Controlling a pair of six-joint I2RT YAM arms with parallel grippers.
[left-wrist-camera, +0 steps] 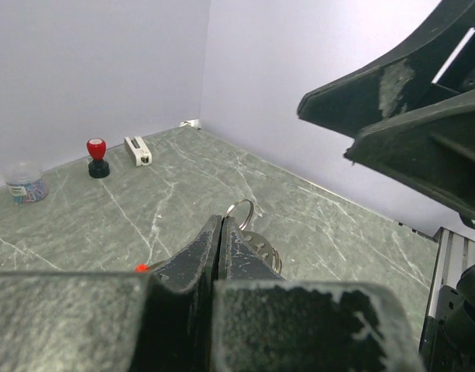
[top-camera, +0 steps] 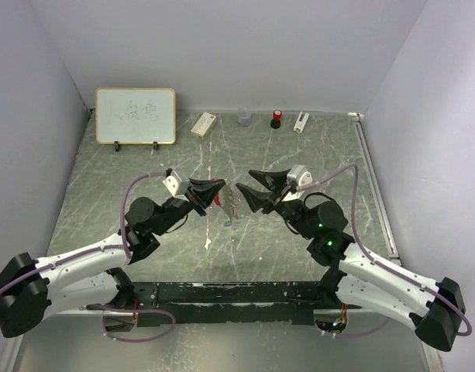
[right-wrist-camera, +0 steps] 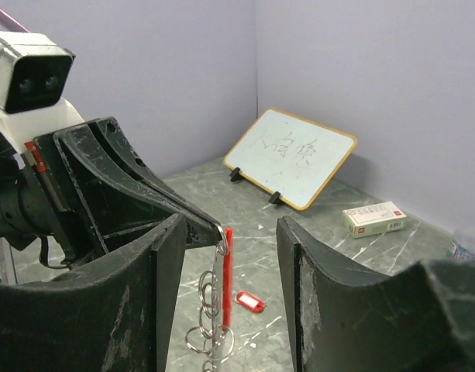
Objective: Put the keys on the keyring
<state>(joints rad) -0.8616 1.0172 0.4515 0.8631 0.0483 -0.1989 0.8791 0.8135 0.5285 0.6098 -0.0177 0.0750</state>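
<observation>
The left fingers are clenched tight, tip to tip, and what they grasp is the keyring. They pinch it at its top, so the bright red fob hangs straight down with the grey metal rings bunched beside and below it. All of this is up in the air over the middle of the desk, not touching the surface. From the left wrist view, one thin ring pokes up just past the pinched tips and a few more lie against the side of one finger.

The right fingers are released, about half open with nothing gripped. They face the left pair, tips near each other, and from the right wrist view the hanging keyring shows in the gap between them, though I cannot tell if it is truly inside that gap.

A small red piece lies flat on the desk below the keyring, too small to make out further.

A whiteboard stands tilted in the far left corner. Along the far edge sit a small box, a clear pot, a red-topped stamp and a little white block.
</observation>
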